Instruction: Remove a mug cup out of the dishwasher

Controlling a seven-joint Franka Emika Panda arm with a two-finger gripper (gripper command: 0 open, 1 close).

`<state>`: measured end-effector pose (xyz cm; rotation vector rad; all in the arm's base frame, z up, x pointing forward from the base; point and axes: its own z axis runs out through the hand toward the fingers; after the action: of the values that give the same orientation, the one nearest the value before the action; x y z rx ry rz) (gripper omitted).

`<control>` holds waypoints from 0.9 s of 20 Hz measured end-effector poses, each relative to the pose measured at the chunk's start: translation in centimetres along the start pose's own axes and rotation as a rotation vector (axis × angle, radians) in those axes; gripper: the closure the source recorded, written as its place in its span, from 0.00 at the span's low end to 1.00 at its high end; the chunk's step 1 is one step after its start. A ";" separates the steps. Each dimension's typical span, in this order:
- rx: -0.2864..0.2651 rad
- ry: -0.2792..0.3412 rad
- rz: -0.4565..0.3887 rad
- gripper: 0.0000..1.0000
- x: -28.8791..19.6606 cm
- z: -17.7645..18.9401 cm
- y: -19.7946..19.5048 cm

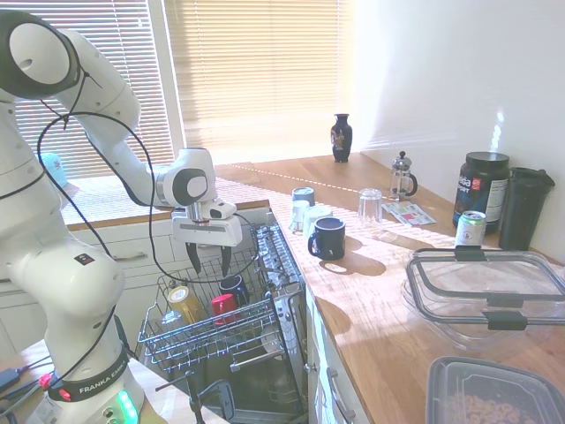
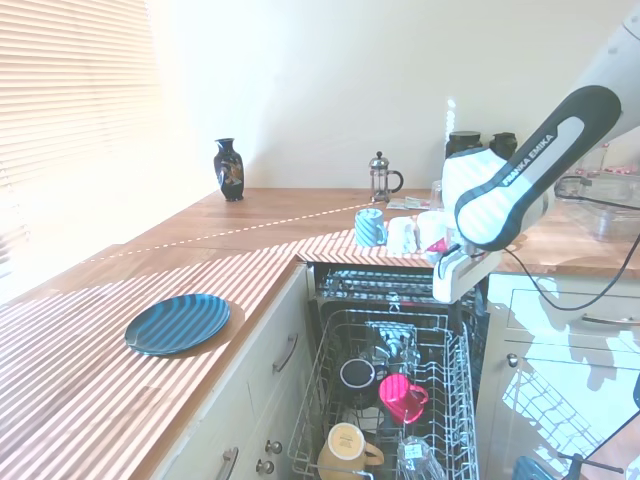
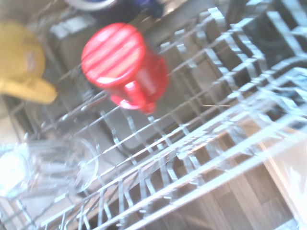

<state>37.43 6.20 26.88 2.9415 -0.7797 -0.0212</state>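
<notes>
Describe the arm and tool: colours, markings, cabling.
Glossy white rounded arm with dark grey joint rings and black end caps. "FRANKA EMIKA" is printed in white on the forearm in the second exterior view. A thin black cable loops loosely along the links. The tool is a white block with two dark slender fingers.

Arm: your glossy white segments, dark grey joint rings.
Lettering: white "FRANKA EMIKA" on forearm and base.
Gripper (image 1: pixel 208 261): white body, dark fingers.
Base: green light.
</notes>
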 end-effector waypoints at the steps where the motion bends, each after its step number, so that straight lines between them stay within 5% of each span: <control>1: -0.009 0.004 -0.033 0.00 -0.5 1.1 -0.9; 10: -0.086 -0.011 -0.251 0.00 1.2 8.3 -7.4; 18: -0.228 -0.066 -0.380 0.00 3.3 14.4 -11.9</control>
<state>45.59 13.54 11.41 2.8300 -0.1970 -0.2204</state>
